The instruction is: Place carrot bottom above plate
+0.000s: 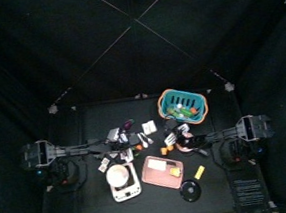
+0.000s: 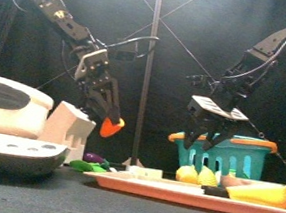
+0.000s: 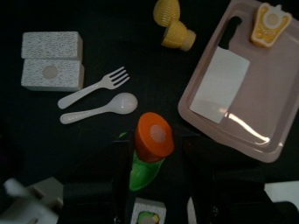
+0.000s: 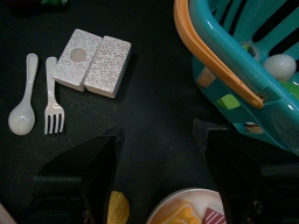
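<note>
The carrot is a small orange piece, and my left gripper is shut on it. In the front view the carrot hangs at the tips of the left gripper, well above the table and left of centre. The pink plate lies flat beside it, not under it, and shows low at the front and in the top view. My right gripper hangs open and empty in front of the teal basket. Nothing lies between its jaws.
A white-bladed toy knife and a yellow piece lie on the plate. A white fork, a spoon and two speckled blocks lie on the table. The teal basket stands at the back right. A white round dish sits front left.
</note>
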